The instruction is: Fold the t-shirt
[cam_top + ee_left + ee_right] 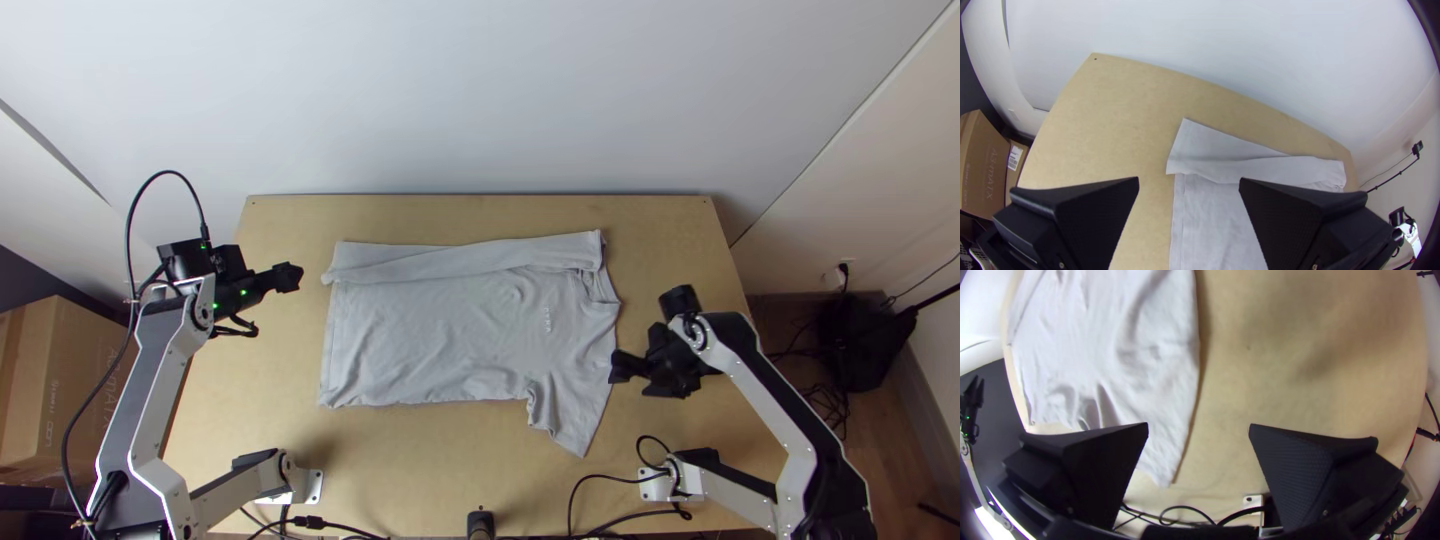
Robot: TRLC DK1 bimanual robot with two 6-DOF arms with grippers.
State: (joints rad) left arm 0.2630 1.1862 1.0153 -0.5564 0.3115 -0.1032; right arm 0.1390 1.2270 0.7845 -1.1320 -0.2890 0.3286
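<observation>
Grey t-shirt (430, 335) lies on bench (430, 480), far side folded in. Left end effector (1189, 179) beyond its hem (328, 345), right end effector (1198, 424) beside its sleeve (575, 420): both open, empty. I judge near-side fold comes next: pinch edge, bring over.

Left arm (155, 375), 8 o'clock in top view: silver-grey links, black joints, looped black cable (168, 171) at 10, green lights (216, 293) near the wrist. Right arm (780, 425), 4 o'clock: white-edged links, black strip along the side. Both had white base plates with holes. Fingers (1305, 470) were flat black wedges, textured inside, small screw (1325, 513) at 4 in right wrist view.
</observation>
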